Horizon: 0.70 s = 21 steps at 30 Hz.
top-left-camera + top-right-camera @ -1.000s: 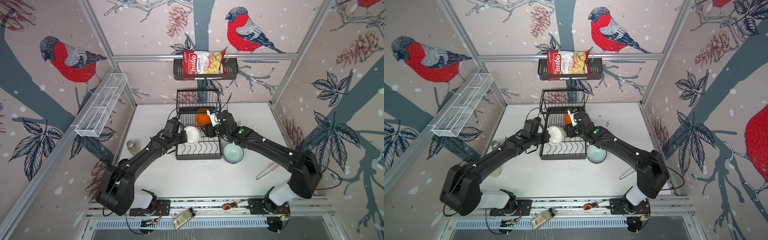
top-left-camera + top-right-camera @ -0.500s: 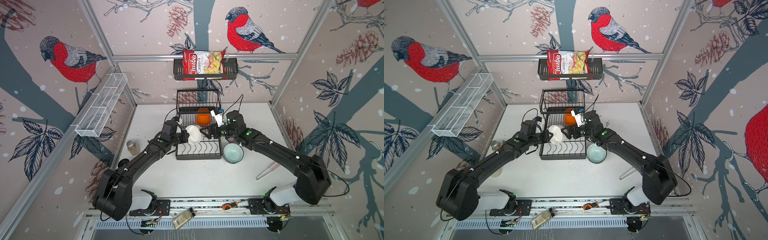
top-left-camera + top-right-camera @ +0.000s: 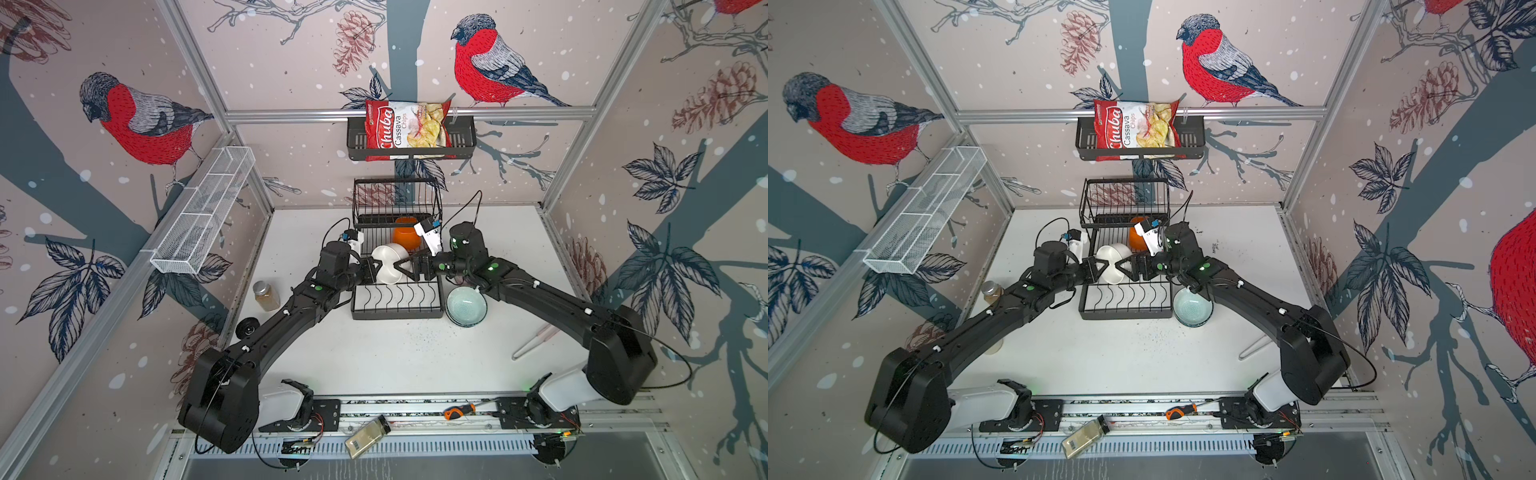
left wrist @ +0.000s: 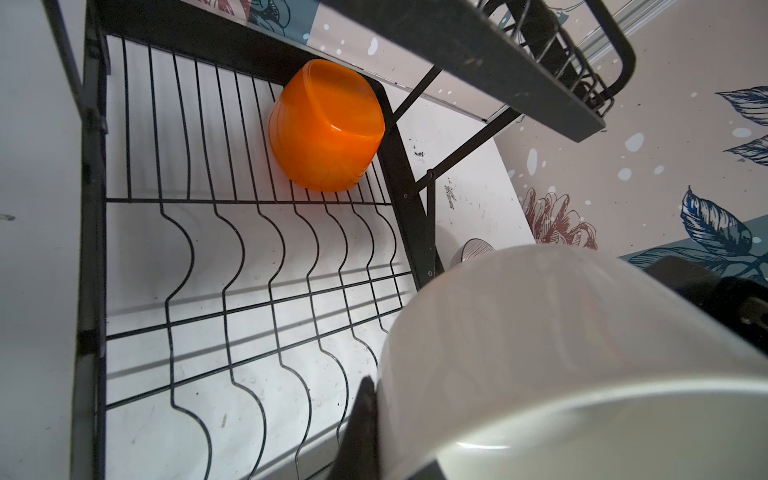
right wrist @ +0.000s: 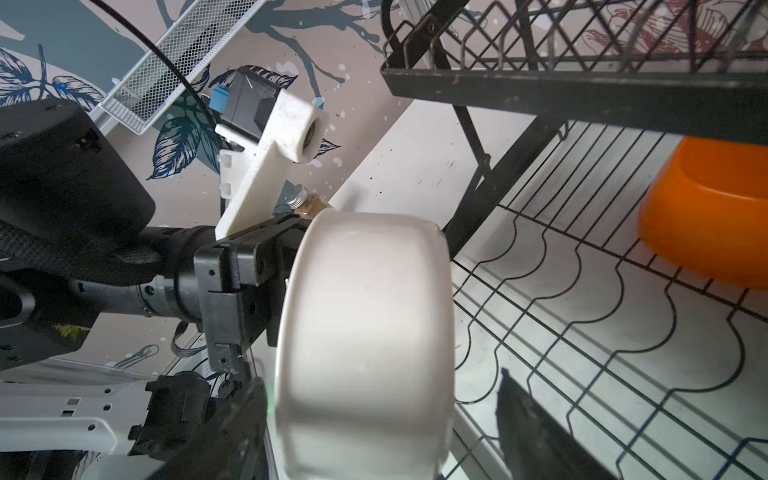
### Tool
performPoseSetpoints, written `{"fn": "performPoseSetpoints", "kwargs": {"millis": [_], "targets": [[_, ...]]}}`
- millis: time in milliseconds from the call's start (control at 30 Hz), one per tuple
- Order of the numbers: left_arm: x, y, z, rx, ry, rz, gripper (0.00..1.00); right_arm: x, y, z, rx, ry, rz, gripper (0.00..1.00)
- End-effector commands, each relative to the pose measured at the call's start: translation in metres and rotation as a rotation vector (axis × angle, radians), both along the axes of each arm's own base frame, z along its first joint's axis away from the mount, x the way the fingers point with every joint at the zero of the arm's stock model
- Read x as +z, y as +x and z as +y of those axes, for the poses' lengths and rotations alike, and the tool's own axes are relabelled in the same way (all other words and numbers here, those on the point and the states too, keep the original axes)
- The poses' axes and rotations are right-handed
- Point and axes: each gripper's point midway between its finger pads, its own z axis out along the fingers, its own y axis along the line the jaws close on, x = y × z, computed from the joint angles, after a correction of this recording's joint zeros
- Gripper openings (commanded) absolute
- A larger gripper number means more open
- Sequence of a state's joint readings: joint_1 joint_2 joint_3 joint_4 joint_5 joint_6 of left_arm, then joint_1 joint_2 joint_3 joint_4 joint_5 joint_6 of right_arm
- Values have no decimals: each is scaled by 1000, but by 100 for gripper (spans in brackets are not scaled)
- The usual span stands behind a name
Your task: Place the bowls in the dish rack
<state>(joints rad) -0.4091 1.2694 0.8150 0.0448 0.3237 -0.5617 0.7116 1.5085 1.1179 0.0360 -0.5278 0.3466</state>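
Note:
A squarish white bowl (image 3: pixel 390 258) (image 5: pixel 365 332) hangs tipped on its side just above the lower grid of the black wire dish rack (image 3: pixel 397 316) (image 4: pixel 249 291). My left gripper (image 3: pixel 371 266) is shut on its rim. My right gripper (image 3: pixel 405 266) (image 5: pixel 382 424) faces it from the other side, open, the bowl's base between its fingers (image 5: pixel 536 424) with a gap showing. An orange bowl (image 3: pixel 405 237) (image 4: pixel 328 129) lies on the grid at the back, under the raised basket. Stacked mint-green bowls (image 3: pixel 466 307) sit on the table right of the rack.
A jar (image 3: pixel 266 295) and a small black disc (image 3: pixel 248 328) stand left of the rack. A pale utensil (image 3: pixel 534 343) lies at the right. On the walls hang a white mesh trough (image 3: pixel 203 212) and a black shelf (image 3: pixel 461 141) holding a chips bag (image 3: pixel 405 129).
My left gripper has lifted the white bowl a little and tipped it on its side. My right gripper has opened wider and come round the white bowl.

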Motion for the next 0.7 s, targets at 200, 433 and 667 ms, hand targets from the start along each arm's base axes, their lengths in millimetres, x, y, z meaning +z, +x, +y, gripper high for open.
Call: {"fn": "performPoseSetpoints", "kwargs": {"millis": [200, 433, 667], "targets": [[27, 5, -9, -38, -69, -95, 0, 10, -2, 11, 35, 46, -7, 76], [24, 4, -9, -39, -66, -88, 0, 10, -1, 14, 36, 46, -7, 59], [20, 4, -8, -32, -55, -81, 0, 9, -2, 17, 39, 36, -16, 51]]}}
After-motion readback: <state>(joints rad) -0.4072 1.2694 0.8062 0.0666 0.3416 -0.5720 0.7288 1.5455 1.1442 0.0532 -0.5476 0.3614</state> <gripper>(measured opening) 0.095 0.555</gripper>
